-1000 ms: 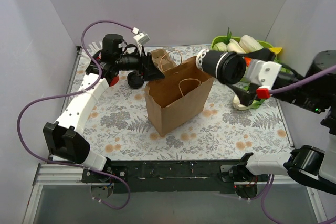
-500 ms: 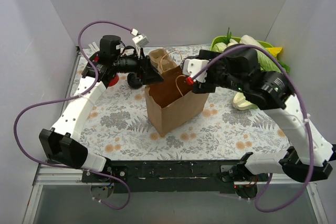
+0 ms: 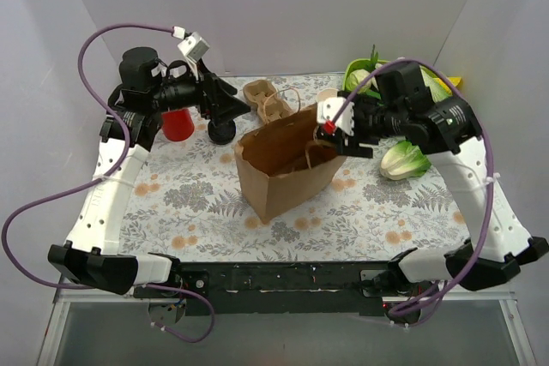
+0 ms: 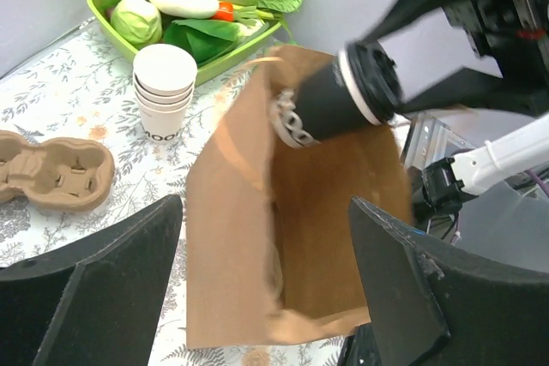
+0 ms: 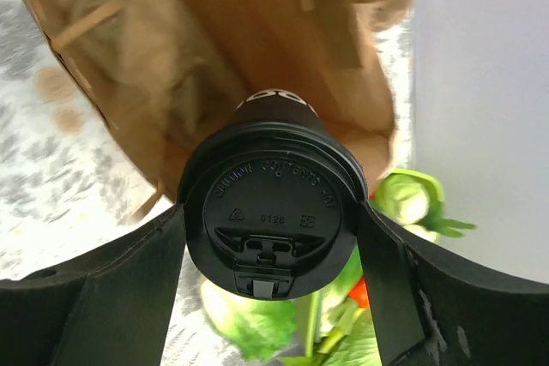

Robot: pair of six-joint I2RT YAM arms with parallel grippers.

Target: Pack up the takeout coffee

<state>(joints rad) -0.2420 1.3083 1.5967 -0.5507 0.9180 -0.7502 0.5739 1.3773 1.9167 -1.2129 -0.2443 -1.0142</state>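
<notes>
The right claw (image 5: pixel 273 216) is clamped on the coffee cup (image 4: pixel 330 102) at its lid end, one finger on each side of the black lid (image 4: pixel 377 75). This leaves the cup's base free to go first. The cup is held tilted, base down, at the open mouth of the brown paper bag (image 3: pixel 283 182), partly inside but not yet set on the bottom. The tilt is judged to be what lets it pass the rim and handles. The left claw (image 4: pixel 266 210) is spread wide above the bag's far side with nothing gripped. It is clear of the bag, though what it is placed there for cannot be made out. The bag stands upright in the middle of the counter (image 3: pixel 197 203). The pulp carrier (image 3: pixel 266 96) lies unfilled behind the bag, beside a stack of white cups (image 4: pixel 163 92).
</notes>
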